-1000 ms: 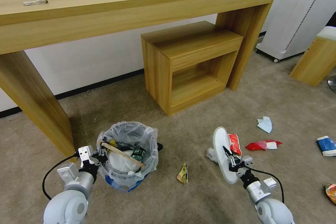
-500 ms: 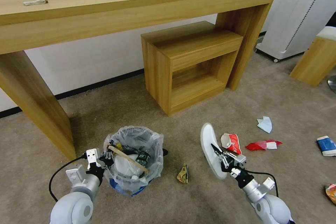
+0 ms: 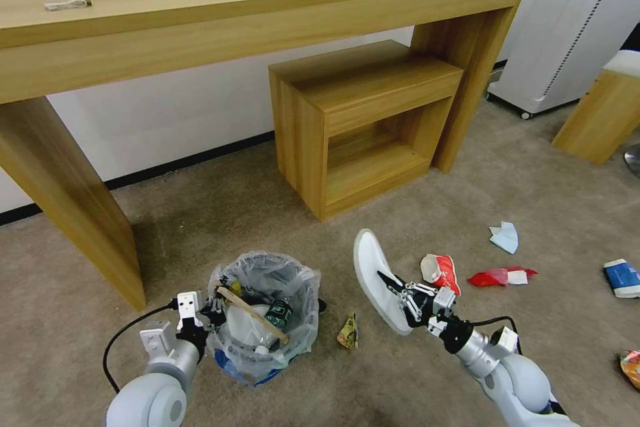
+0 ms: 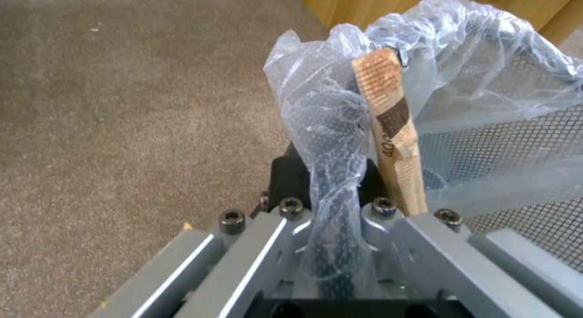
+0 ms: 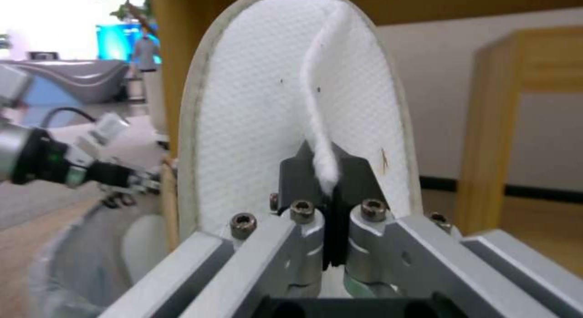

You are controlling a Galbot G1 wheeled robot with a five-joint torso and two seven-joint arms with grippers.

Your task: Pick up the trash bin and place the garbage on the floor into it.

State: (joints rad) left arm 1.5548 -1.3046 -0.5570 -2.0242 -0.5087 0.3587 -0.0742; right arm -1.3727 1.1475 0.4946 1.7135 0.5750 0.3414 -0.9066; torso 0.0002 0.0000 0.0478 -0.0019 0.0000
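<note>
At 3 o'clock of black wire-mesh trash bin (image 3: 267, 310), right gripper (image 3: 399, 293) jaws clamped on white slipper (image 3: 375, 280); left gripper (image 3: 212, 312) jaws pinch bin rim.

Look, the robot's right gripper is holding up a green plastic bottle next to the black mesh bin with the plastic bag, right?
Not quite. The right gripper holds a flat white fabric slipper, not a green bottle. The right wrist view shows its jaws shut on the slipper's strap. The rest is right: it is held up beside the black wire-mesh trash bin lined with a clear plastic bag.

stick (image 3: 252, 313) across bin (image 3: 301, 330) mouth, wrapper on carpet (image 3: 200, 213) btwn
</note>
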